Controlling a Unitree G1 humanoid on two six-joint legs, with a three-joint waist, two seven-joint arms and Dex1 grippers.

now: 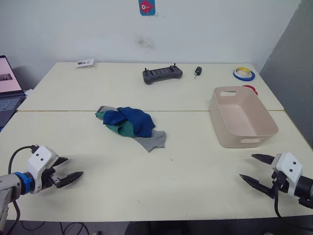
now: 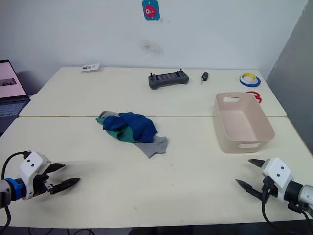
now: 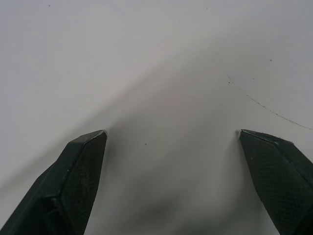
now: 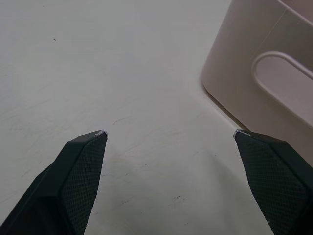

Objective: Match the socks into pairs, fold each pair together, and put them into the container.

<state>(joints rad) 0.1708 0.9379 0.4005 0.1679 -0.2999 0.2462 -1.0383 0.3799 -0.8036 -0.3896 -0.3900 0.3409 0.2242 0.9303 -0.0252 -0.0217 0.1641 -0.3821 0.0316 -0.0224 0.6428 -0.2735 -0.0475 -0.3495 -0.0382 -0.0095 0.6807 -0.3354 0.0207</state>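
Left eye view showed the socks (image 1: pixel 130 125) heaped mid-table, ahead and inward of the left gripper (image 1: pixel 64 171) (released, empty, seemingly the nearer), while the right gripper (image 1: pixel 257 169), likewise spread, sat just short of the container (image 1: pixel 247 139).

No readable text on anything here.

Blue, green and grey socks (image 1: pixel 129 125) lie heaped left of the empty pink-beige container (image 1: pixel 243 117)
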